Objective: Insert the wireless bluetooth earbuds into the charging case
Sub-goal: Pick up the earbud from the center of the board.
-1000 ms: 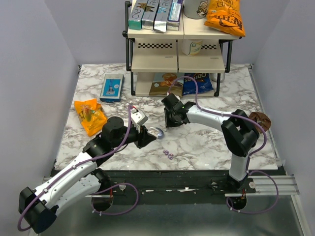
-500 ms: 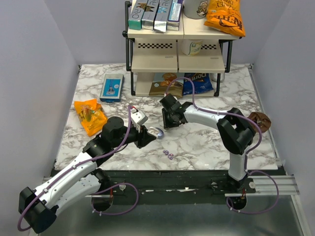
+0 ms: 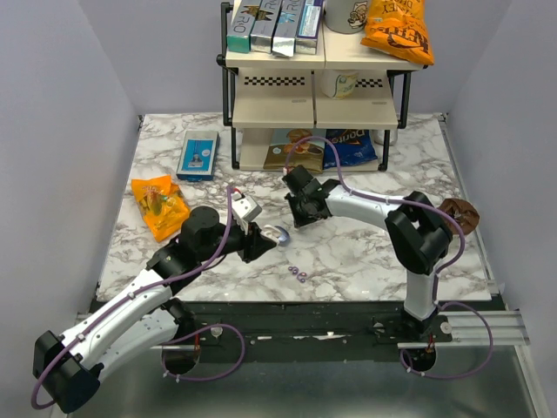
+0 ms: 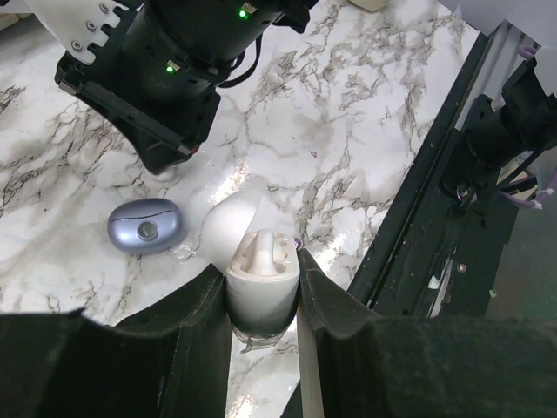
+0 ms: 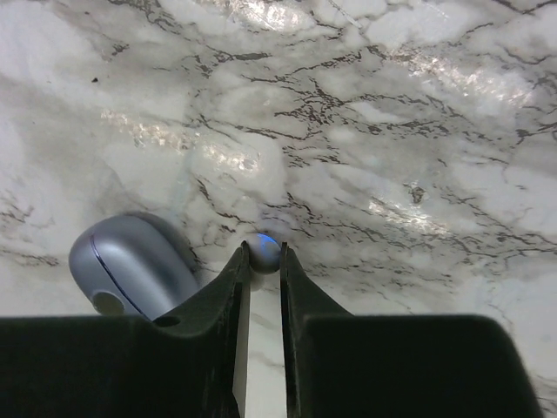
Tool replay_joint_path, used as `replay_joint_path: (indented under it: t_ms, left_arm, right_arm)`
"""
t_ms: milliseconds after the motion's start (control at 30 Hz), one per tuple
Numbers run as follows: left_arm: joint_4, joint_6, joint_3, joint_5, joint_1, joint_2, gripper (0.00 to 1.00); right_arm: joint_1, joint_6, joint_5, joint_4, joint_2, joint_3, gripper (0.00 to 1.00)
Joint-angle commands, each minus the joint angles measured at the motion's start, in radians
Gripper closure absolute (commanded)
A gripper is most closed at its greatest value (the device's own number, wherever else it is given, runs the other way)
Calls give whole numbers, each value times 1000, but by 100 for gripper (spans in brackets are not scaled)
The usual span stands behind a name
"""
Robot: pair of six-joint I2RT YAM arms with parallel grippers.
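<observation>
Left wrist view: a white case (image 4: 258,305) is seen clamped between the fingers of the left gripper (image 4: 259,268). Its domed lid is tipped open, and a pale stem-shaped form stands in its smooth, matte hollow. No writing is found on it.

The charging case (image 4: 145,228) is noted lying shut on the marble table (image 3: 383,252), just beyond the white case and apart from it. It is a glossy lavender-blue oval shell, marked by a thin seam line and a small round dot.

Right wrist view: the right gripper (image 5: 264,261) is held down at the table with its jaws narrowed to a slit. A small rounded piece (image 5: 264,246) with a blue glint is lodged at the tips, just beside the charging case. Whether it is actually gripped cannot be told.

Top view: tiny purple ring shapes are recorded on the marble near the front edge, well clear of both grippers.

Writing: the blue bag (image 3: 352,148) under the rack (image 3: 313,109) bears lettering that reads as Doritos, partly crossed by a cable. Print on the upper boxes (image 3: 274,26) and on the orange packet (image 3: 159,205) is too small to be read.
</observation>
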Motion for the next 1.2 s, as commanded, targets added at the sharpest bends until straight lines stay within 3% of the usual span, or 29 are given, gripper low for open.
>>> replay_joint_path:
  t_ms: [0,167,333,367,467,667,933,1167]
  left_arm:
    - [17,2,-1,5,-3,6,100]
    - [27,-1,1,34,-5,10,100]
    - [31,-9,10,51,-4,7,100]
    - [30,-7,10,54,-3,4,100]
    - [27,-4,5,54,-3,-11,100]
    - [40,-16,-12,45,-4,-33,100]
    - [39,-19,-13,27,-4,-36,100]
    - [36,-24,-12,16,-5,-30,100]
  right_arm:
    - [1,-276,28,-114,-38,28,83]
    - [-3,-503,43,-106,-84,-42,84]
    - [-13,-572,13,-81,-104,-92,79]
    - [-16,-569,-7,-84,-104,-93,70]
    - [-16,-530,17,-102,-101,-83,54]
    - [-16,-436,100,-95,-148,-63,44]
    - [-13,-186,129,23,-290,-161,48]
    - [38,-189,126,75,-270,-254,57]
